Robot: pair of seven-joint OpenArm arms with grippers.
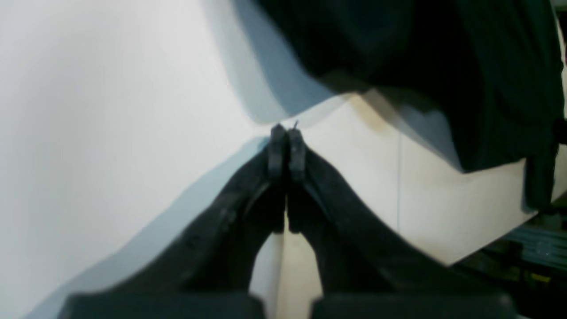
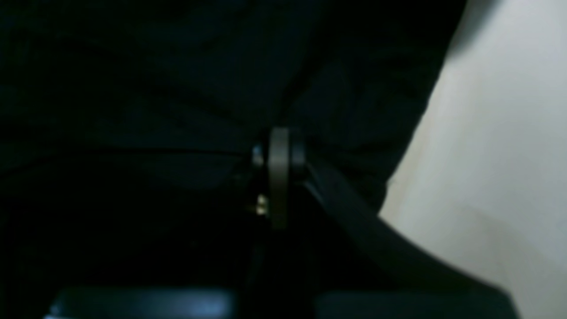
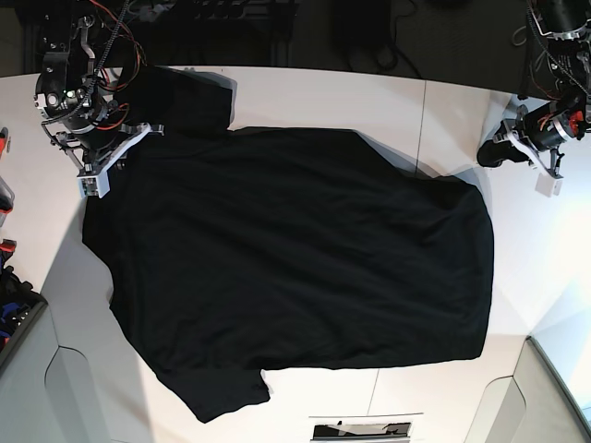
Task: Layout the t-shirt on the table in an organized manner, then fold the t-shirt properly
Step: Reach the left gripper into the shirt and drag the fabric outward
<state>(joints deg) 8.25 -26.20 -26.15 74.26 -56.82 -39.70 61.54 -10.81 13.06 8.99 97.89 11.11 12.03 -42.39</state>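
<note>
t-shirt (image 3: 295,268) flat on table (image 3: 323,97) | left pincer (image 1: 286,133) together, empty | right pincer (image 2: 279,146) apparently clamped on t-shirt

floor (image 3: 305,32): dark beyond far edge | cables (image 3: 231,11): tangled there | light: bright, even

Black pincer (image 1: 286,133), red-orange cabling

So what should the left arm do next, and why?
Probably open and reach back to the t-shirt. The left gripper is shut on nothing over bare table, apart from the cloth, while the right gripper sits at its own edge.
</note>
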